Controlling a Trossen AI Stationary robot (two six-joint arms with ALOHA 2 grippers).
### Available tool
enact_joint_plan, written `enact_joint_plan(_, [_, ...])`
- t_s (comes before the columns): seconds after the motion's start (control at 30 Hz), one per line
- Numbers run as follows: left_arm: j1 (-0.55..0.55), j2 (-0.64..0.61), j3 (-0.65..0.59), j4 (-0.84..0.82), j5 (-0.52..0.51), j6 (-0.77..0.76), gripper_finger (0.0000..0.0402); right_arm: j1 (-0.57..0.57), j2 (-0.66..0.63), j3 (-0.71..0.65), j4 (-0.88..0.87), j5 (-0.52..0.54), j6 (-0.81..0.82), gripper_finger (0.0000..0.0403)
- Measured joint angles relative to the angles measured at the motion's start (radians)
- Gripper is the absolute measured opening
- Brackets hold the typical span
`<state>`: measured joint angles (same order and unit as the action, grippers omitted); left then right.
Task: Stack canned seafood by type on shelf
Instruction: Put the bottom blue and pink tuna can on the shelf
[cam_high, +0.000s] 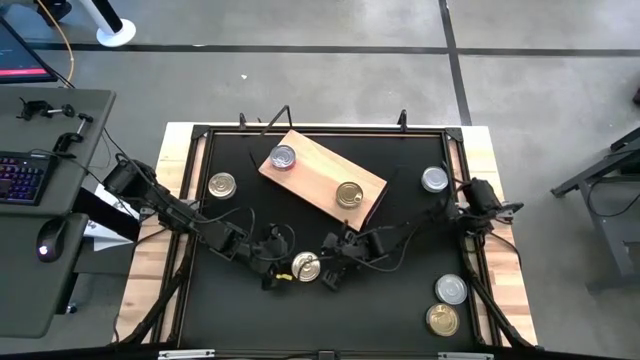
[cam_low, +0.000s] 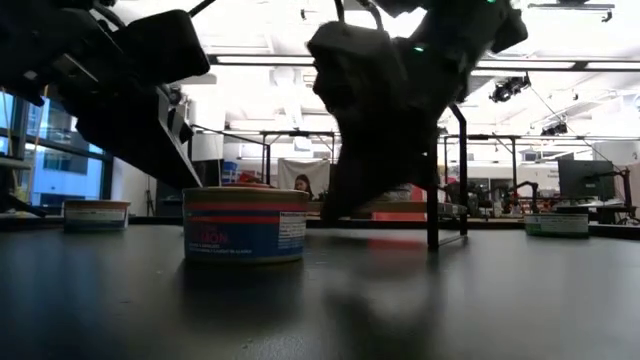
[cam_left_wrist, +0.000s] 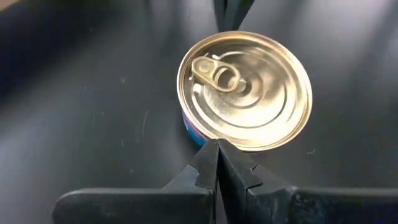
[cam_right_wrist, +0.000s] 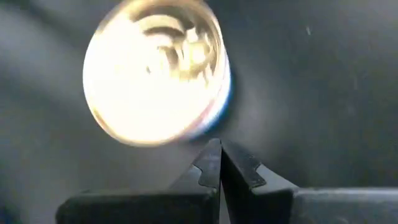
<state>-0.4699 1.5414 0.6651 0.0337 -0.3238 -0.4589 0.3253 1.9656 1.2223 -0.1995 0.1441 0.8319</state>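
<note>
The gold-lidded tin (cam_high: 306, 265) lies between both clenched grippers: left gripper (cam_high: 278, 262) (marginally nearer) to its left, right gripper (cam_high: 331, 270) opposite.

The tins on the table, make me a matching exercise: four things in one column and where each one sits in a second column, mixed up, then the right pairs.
Things:
1. Silver tin with purple label
2. Gold tin between the grippers
3. Wooden board
4. Lone silver tin

Places:
A. On the black tabletop near its front middle, with the shut left gripper and shut right gripper on either side
B. Near the table's right edge, towards the back
C. On the board's left end
D. Lying at an angle at the back middle of the table

Pairs: 1-C, 2-A, 3-D, 4-B
</note>
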Motion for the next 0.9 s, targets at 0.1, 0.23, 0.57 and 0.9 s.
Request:
enact_joint_plan(0.1, [0.000,0.000,0.000,0.022,0.000,0.024,0.0000,-0.014,0.000,0.001,0.001,-0.004,0.001,0.0000])
enact_joint_plan(0.23, [0.003,0.009,0.001,0.030,-0.002,0.032,0.0000,-0.018,0.000,0.001,0.006,-0.020,0.006,0.0000])
enact_joint_plan(0.57, [-0.024,0.015,0.002,0.138,-0.045,0.045,0.0000,0.002,0.000,0.001,0.003,-0.041,0.024,0.0000])
enact_joint_plan(0.9, [-0.020,0.095,0.003,0.156,-0.034,0.044,0.0000,0.002,0.000,-0.001,0.044,-0.014,0.024,0.0000])
